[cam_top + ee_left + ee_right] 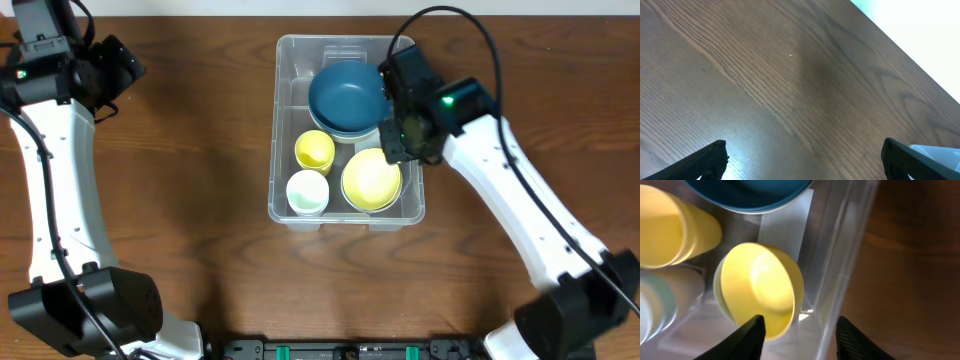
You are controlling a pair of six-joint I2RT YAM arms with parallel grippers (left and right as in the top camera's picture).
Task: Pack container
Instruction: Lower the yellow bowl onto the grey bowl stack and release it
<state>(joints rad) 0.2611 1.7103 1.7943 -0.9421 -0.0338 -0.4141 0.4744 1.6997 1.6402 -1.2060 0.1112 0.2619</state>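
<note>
The container (290, 80) is a clear plastic bin at the table's middle. Inside it are a blue bowl (345, 95) at the back, a yellow cup (314, 150), a pale mint-white cup (307, 192) and a yellow bowl (370, 180) at the front right. My right gripper (405, 135) hangs over the bin's right side. In the right wrist view the right gripper (800, 330) is open and holds nothing. One finger is above the yellow bowl (760, 285) and the other is outside the clear wall (840, 265). My left gripper (804, 150) is open over bare wood at the far left.
The brown wooden table (180, 200) surrounds the bin. The left arm's white link (60, 180) runs along the table's left side and the right arm's link (520, 220) crosses the right side. A pale wall edge (920, 30) borders the table.
</note>
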